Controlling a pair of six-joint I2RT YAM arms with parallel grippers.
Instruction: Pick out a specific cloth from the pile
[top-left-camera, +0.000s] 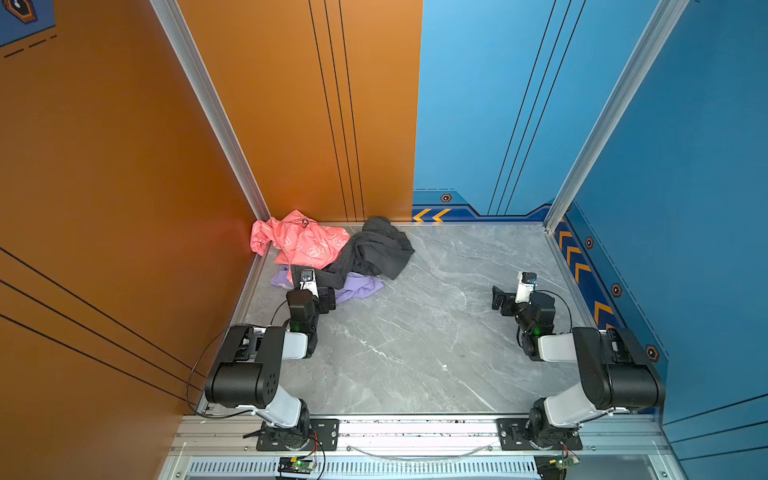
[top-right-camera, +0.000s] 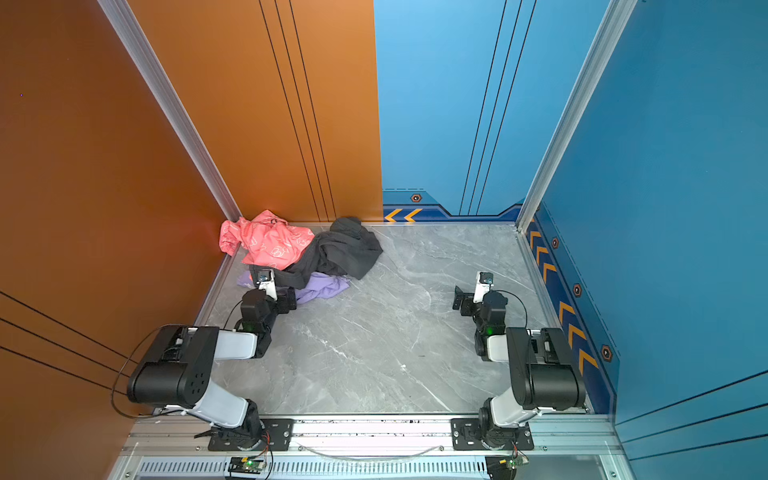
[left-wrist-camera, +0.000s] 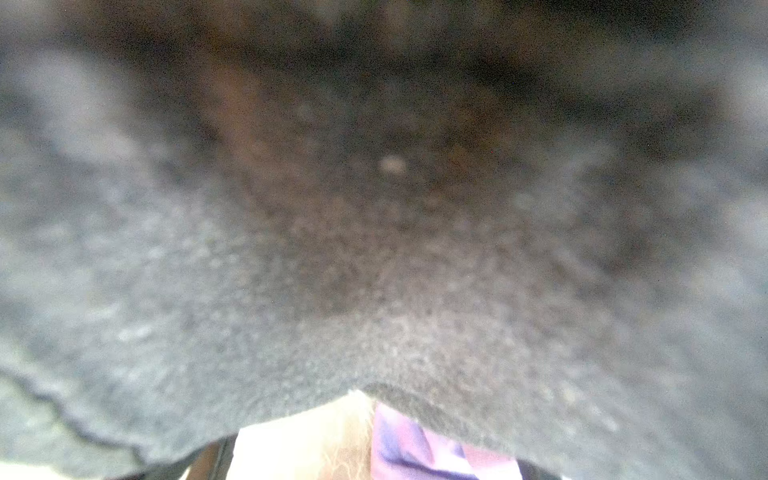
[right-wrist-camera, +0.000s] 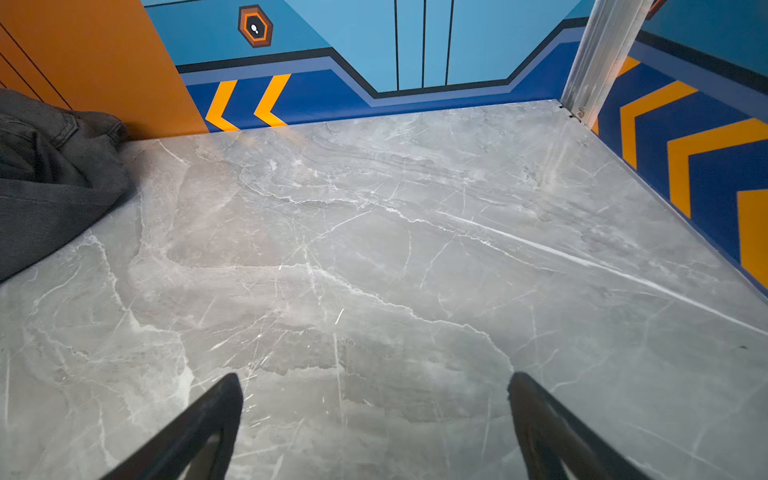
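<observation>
- Lettering: made out only dark marks on the white camera bracket (top-left-camera: 308, 286) (top-right-camera: 266, 285) of the left arm in both top views, too small to read.
- Spotted a hexagonal orange-and-black wall badge (right-wrist-camera: 255, 26) in the right wrist view, bearing a small white symbol.
- Noted white outline prints on the crumpled coral-pink garment (top-left-camera: 303, 243); could not read them as letters.
- Found the plain lavender soft cloth (top-left-camera: 359, 289) at the near edge of the pile of three garments (top-left-camera: 332, 253), in the far left corner of the grey marble-patterned tabletop (top-left-camera: 415, 353).
- Saw it lying low and rumpled, long axis running left to right, roughly along the far wall; middle buried under a leg of the dark grey-black trousers (top-left-camera: 380, 249), a small end poking out on the left, the larger end pointing towards the table's middle.
- Traced the left arm from its near-edge base: upper link leaning outward to the left, forearm stretched towards the far wall, wrist tipped down over the cloth.
- Placed the left gripper (top-left-camera: 323, 298) down at the lavender cloth, dark fabric draped against its camera; left wrist view smothered in blurred grey fabric, a lavender sliver (left-wrist-camera: 409, 446) at the edge; the claw spread wide.
- Found the right arm folded on the right side, well apart from the pile; right gripper (right-wrist-camera: 374, 384) low over bare marble, claw spread wide, nothing between its two black fingers (right-wrist-camera: 216, 419).
</observation>
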